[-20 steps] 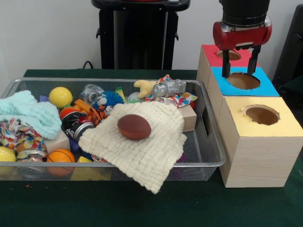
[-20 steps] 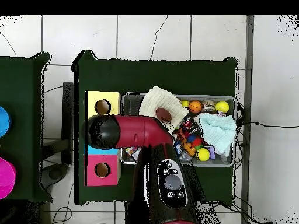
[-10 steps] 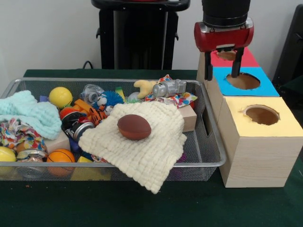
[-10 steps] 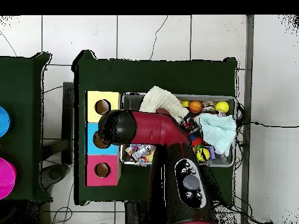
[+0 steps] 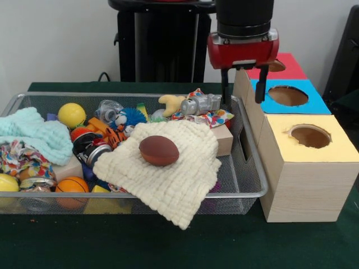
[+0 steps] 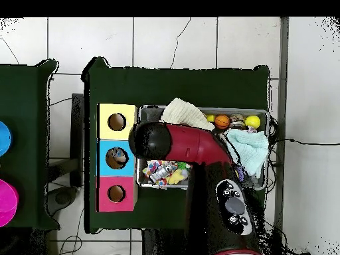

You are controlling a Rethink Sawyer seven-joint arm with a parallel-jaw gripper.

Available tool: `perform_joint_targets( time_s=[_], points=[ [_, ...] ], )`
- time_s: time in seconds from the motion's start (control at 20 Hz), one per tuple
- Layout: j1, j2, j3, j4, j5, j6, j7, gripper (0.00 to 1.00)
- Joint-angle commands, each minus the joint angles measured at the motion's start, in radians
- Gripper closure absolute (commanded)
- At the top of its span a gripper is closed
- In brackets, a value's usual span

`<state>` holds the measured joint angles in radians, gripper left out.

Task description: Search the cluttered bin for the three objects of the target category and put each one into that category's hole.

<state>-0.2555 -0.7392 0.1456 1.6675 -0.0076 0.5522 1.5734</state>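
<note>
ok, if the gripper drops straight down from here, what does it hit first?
Likely the bin's end rim beside the blue box: the open, empty gripper hangs about over that edge. Depth is unclear.

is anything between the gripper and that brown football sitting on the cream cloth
Nothing visible blocks it. The brown football lies exposed on top of the cream cloth, uncovered. The gripper hangs open and empty above the bin's end nearest the boxes, with the silver toy and patterned cloth off to the side.
</note>
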Motion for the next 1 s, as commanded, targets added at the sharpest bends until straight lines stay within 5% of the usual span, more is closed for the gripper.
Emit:
perform_joint_targets(
  time_s=[0.05,1.0],
  points=[
    [-0.055,0.064,0.068,0.022,-0.103,-0.15,0.002,0.0],
    [-0.09,0.033,-0.01,0.113,-0.267,-0.187,0.024,0.0]
  ],
)
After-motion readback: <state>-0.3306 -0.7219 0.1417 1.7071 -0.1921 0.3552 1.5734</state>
